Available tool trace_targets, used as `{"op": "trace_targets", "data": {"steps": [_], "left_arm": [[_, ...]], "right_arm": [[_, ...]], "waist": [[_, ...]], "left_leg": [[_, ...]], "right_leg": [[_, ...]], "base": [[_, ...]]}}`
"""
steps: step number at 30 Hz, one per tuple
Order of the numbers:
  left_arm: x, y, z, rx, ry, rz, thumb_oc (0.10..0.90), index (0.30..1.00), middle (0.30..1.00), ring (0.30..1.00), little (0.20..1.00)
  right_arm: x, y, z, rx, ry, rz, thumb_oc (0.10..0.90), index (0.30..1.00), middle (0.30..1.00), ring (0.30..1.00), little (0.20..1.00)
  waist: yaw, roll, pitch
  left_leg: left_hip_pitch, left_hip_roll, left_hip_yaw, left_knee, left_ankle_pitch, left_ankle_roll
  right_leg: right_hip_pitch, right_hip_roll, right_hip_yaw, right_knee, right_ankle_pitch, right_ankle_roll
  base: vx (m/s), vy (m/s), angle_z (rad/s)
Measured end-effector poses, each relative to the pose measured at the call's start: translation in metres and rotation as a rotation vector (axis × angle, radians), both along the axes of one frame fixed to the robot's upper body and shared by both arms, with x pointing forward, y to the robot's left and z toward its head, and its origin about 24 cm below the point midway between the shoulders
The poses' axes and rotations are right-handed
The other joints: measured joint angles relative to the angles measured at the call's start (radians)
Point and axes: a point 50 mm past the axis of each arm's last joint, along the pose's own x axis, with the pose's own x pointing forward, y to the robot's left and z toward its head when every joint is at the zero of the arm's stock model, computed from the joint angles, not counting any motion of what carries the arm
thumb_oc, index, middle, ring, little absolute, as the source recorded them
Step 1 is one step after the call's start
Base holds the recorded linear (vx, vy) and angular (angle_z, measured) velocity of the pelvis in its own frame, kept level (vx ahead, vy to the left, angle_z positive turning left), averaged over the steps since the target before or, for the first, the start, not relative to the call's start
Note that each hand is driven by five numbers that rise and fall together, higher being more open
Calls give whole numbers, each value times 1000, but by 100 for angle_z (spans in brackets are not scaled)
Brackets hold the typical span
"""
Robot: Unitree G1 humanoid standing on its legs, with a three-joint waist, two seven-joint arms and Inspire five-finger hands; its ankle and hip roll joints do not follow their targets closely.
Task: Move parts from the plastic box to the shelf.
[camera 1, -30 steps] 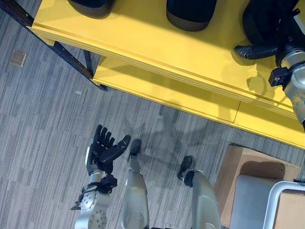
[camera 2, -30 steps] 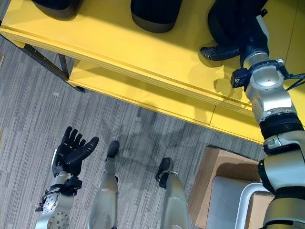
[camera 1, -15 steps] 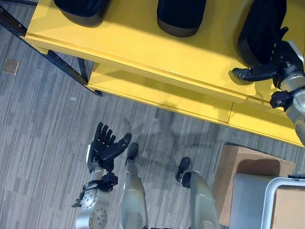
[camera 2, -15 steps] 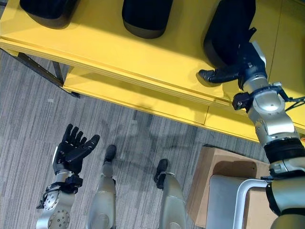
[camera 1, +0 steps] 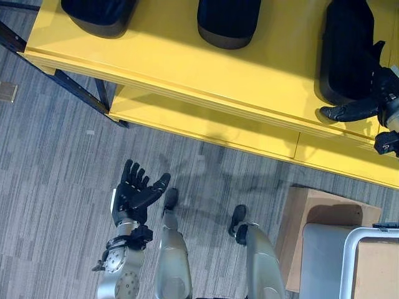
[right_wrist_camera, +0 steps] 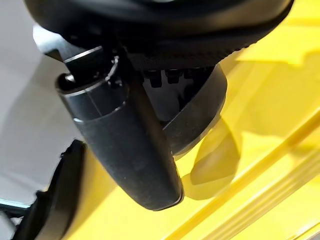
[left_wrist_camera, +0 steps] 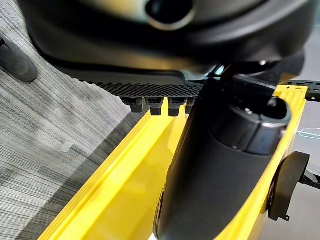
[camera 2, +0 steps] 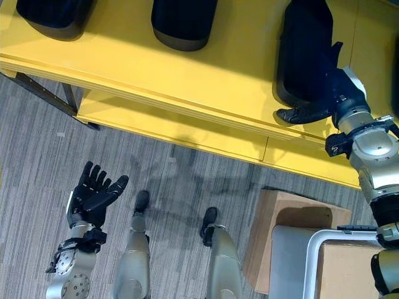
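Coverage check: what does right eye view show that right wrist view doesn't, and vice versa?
Right eye view: left robot hand, open over the floor; left dark part; cardboard box. Right wrist view: thumb of the right robot hand, up close. Both: that hand beside the third dark part from the left on the yellow shelf.

A bright yellow shelf is seen carrying black parts, above grey streaked carpet.
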Motion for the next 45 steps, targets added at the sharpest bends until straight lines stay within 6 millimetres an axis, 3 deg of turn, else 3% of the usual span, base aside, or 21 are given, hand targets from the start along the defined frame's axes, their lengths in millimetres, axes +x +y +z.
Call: {"op": "trace_targets", "data": {"steps": [9,21,36,42,45], "left_arm": [[0,3,1,-1,-3,13,900,1000,1000,1000,1000],[-1,4,1,-3,-4,18,900,1000,1000,1000,1000],[-1,3,1,-5,-3,17,900,1000,1000,1000,1000],[-1,4,1,-4,-2,21,900,1000,1000,1000,1000],[-1,3,2,-6,-10,21,900,1000,1000,1000,1000]], "right_arm": [[0,1,2,0,-6,2,900,1000,1000,1000,1000],[9,19,32,41,-123,52,900,1000,1000,1000,1000],[19,35,35,73,-142,83,900,1000,1000,1000,1000],[13,46,40,48,-171,138,900,1000,1000,1000,1000],[-3,51,39,30,-212,188,900,1000,1000,1000,1000]], "waist": [[-6,0,0],[4,0,0],[5,0,0],[-3,0,0],[-12,-2,0]], "left_leg": [[0,2,0,0,0,1],[0,1,-2,1,0,0],[-1,1,-2,1,0,0],[0,1,-2,0,0,0],[-1,2,-2,-1,-1,2]], "right_leg": [[1,3,0,-4,1,0],[7,3,-2,-10,7,4],[8,2,-1,-10,7,4],[8,3,-1,-12,7,4],[8,3,-1,-15,7,4]], "base": [[0,0,0],[0,0,0],[0,0,0],[0,0,0],[0,0,0]]}}
